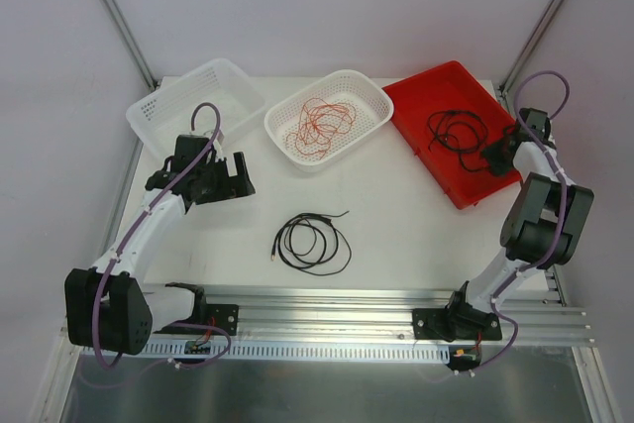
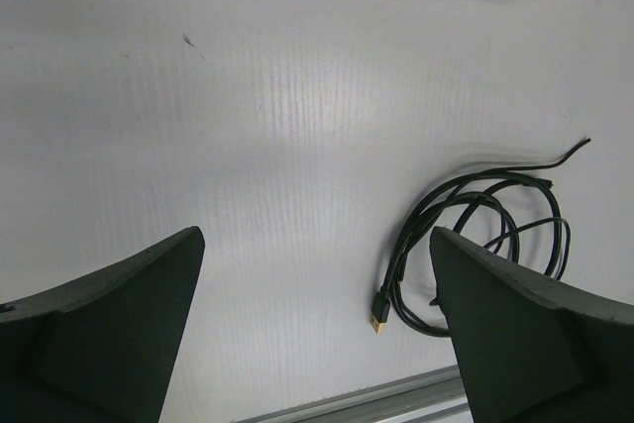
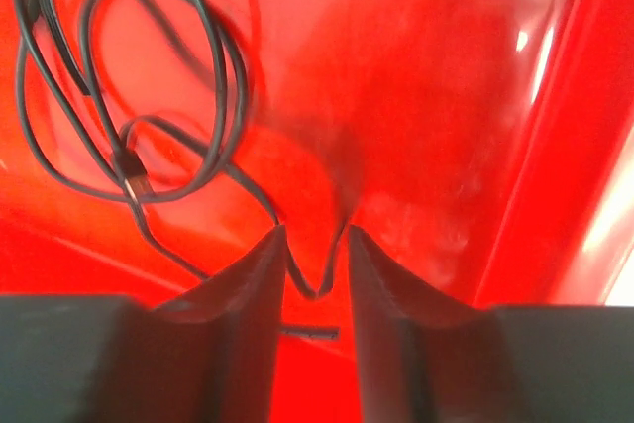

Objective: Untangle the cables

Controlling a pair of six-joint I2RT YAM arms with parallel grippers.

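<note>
One black cable point(image 1: 312, 242) lies coiled on the white table, its gold-tipped plug at the coil's left; in the left wrist view this coil point(image 2: 475, 235) shows beside the right finger. My left gripper point(image 1: 238, 177) hovers up-left of it, open and empty point(image 2: 317, 245). Thin red-orange cables point(image 1: 319, 126) lie bunched in the middle white basket point(image 1: 337, 81). A second black cable point(image 1: 458, 131) rests in the red tray point(image 1: 436, 91). My right gripper point(image 1: 492, 156) is down in that tray, jaws slightly apart point(image 3: 315, 235). A loose bend of that cable point(image 3: 129, 96) hangs in the gap, unpinched.
An empty white basket point(image 1: 198, 106) stands at the back left, close behind the left arm. The red tray's raised wall point(image 3: 555, 146) rises just right of my right gripper. An aluminium rail point(image 1: 337, 309) runs along the table's near edge.
</note>
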